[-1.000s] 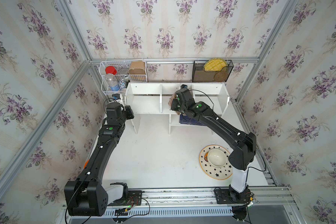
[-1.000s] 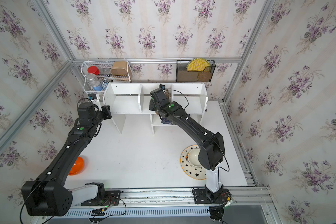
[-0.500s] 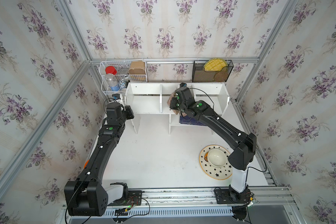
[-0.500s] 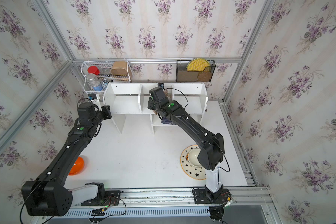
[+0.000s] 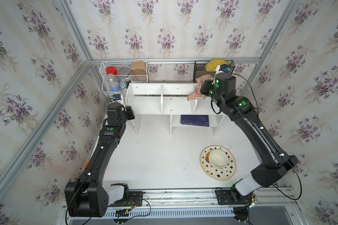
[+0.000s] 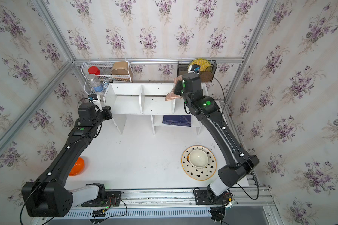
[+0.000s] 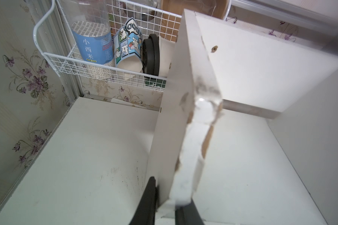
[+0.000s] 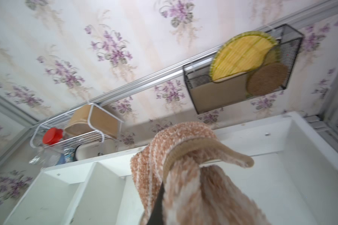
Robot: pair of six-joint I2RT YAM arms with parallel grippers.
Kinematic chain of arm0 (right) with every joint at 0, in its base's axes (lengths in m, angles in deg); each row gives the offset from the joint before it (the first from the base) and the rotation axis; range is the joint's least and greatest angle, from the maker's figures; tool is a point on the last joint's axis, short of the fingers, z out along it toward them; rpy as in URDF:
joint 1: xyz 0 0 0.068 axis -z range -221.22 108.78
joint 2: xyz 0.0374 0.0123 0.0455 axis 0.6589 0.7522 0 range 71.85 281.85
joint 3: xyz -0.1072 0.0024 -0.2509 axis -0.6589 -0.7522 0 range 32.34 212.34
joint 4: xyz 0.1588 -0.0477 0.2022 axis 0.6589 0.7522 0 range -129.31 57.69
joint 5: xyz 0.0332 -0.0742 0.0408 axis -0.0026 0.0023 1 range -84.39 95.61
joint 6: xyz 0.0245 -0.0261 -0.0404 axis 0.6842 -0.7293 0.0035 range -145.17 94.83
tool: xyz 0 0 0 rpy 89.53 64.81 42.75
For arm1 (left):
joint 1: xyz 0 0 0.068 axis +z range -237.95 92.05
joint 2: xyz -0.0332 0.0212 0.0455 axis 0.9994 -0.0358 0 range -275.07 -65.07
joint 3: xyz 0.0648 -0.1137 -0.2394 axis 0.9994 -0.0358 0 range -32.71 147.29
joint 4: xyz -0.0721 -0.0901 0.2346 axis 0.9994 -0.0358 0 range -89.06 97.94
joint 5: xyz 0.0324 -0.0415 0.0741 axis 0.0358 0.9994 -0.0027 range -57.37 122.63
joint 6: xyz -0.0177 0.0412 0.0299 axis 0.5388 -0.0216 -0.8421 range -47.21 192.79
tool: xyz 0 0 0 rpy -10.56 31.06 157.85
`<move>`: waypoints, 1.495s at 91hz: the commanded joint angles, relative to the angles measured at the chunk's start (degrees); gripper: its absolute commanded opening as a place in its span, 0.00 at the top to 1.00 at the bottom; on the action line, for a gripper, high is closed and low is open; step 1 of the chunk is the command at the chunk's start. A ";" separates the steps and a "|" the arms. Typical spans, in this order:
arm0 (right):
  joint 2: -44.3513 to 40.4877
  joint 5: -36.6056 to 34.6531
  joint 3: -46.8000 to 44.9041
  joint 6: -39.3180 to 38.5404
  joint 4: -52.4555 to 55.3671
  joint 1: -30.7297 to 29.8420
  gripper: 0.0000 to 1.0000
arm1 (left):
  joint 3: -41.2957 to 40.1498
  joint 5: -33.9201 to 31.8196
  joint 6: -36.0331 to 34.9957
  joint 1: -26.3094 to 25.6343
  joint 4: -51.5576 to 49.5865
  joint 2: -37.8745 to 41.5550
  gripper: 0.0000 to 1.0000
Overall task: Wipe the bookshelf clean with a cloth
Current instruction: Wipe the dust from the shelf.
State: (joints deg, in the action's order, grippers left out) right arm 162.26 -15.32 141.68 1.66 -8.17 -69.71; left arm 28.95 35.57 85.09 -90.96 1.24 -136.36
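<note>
Your right jaws are closed on the soft tan-brown white-striped cloth, holding it over the right end of the wide white board bookshelf; your left jaws clamp its left side panel.

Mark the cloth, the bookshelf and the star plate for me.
cloth (image 5: 195, 93): in a top view, on its striped lower fold.
bookshelf (image 5: 147, 105): in a top view, on the bare board inside an end compartment.
star plate (image 5: 220, 173): in a top view, on the starred rim.
</note>
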 commanded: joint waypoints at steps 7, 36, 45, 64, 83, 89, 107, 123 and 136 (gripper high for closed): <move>-0.19 5.74 -7.01 0.85 -0.31 5.98 1.00 | 0.21 3.81 5.80 -0.07 -3.81 0.34 1.00; 2.96 10.98 -18.78 1.95 -5.97 7.32 1.00 | -0.05 3.72 5.62 -0.09 -3.64 0.40 1.00; 2.23 14.71 -21.03 2.62 -8.45 7.34 1.00 | -0.11 3.77 5.55 -0.16 -3.59 0.33 1.00; 0.37 14.96 -25.23 2.29 -9.75 7.60 1.00 | -0.15 3.87 5.56 -0.13 -3.54 0.14 1.00; -0.54 12.58 -25.20 2.93 -7.18 10.57 1.00 | -0.15 3.86 5.47 -0.15 -3.59 0.45 1.00; -0.28 13.73 -24.58 2.77 -7.20 10.56 1.00 | -0.06 3.87 5.51 -0.15 -3.69 0.46 1.00; 2.16 14.59 -21.57 3.14 -7.34 7.02 1.00 | 0.02 4.24 5.80 -0.15 -3.61 0.34 1.00; 3.31 14.72 -20.05 3.81 -7.49 6.70 1.00 | -0.08 4.06 5.62 -0.16 -3.79 0.40 1.00; 4.61 15.17 -18.73 2.68 -6.53 6.74 1.00 | -0.15 4.08 5.59 -0.16 -3.61 0.30 1.00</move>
State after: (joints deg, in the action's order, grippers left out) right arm 166.17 -0.17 122.21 5.00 -16.35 -62.93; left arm 28.95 35.55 84.91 -91.00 0.41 -135.90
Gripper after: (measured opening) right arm 0.086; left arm 0.177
